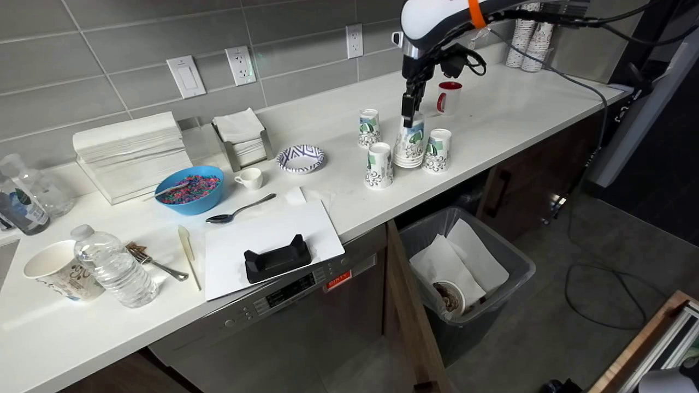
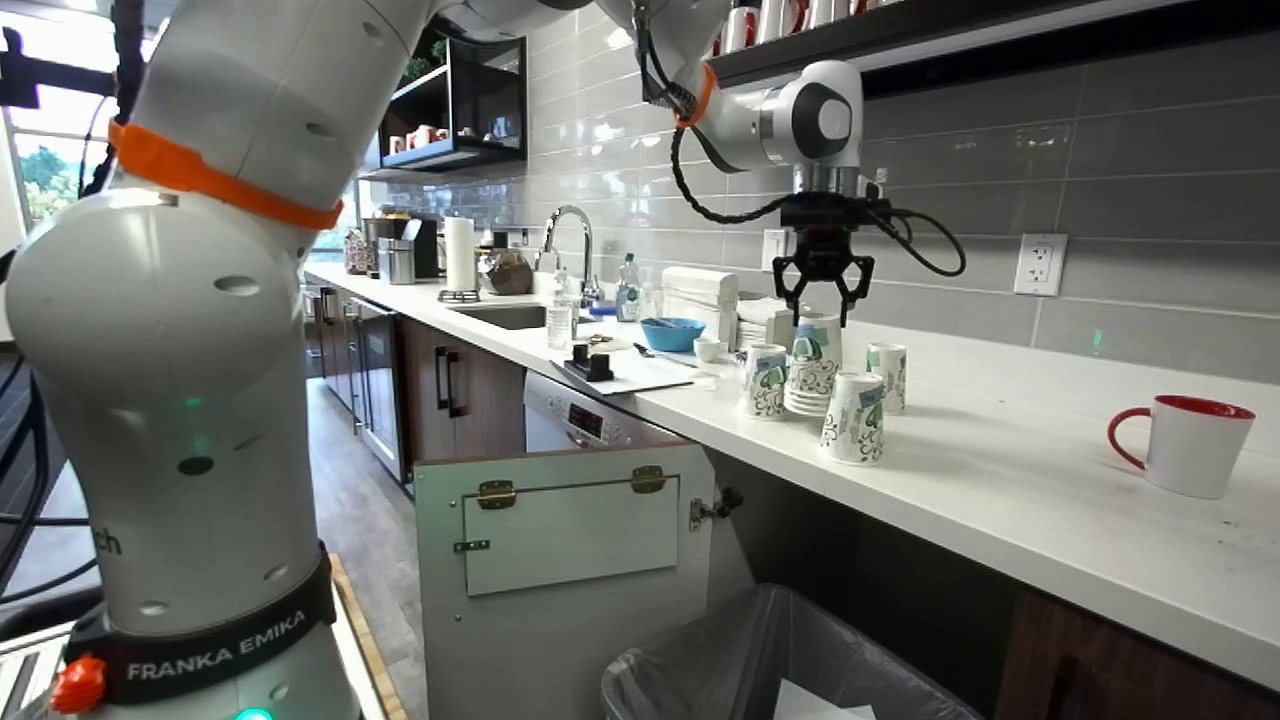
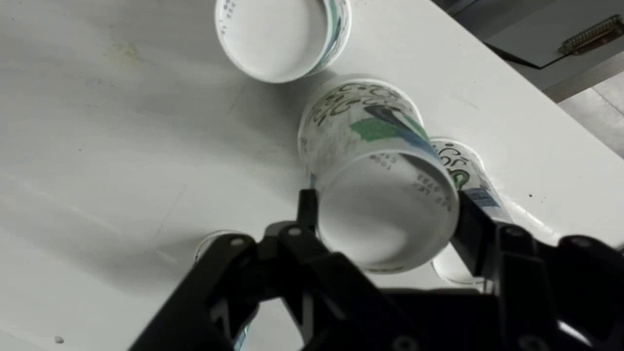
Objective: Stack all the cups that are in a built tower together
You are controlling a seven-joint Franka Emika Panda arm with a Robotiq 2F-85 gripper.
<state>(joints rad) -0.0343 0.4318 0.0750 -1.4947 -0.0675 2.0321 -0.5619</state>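
Note:
The white paper cups with green prints stand upside down on the counter. A nested stack of cups [image 1: 409, 143] has several rims at its foot; it also shows in an exterior view [image 2: 814, 368] and the wrist view [image 3: 360, 114]. Three other cups stand around it: a back one [image 1: 369, 130], a front one [image 1: 379, 168] and one beside it [image 1: 437, 153]. My gripper [image 2: 820, 318] is above the stack, its fingers against both sides of the top cup. In the wrist view the gripper [image 3: 385, 204] partly hides two cups behind its fingers.
A white mug with red inside [image 1: 450, 99] stands farther along the counter [image 1: 508, 109]. A patterned paper bowl [image 1: 301, 159], white mini cup [image 1: 250, 178] and blue bowl [image 1: 192, 204] stand the other way. An open cabinet door [image 2: 570, 560] and bin [image 1: 524, 267] are below the counter edge.

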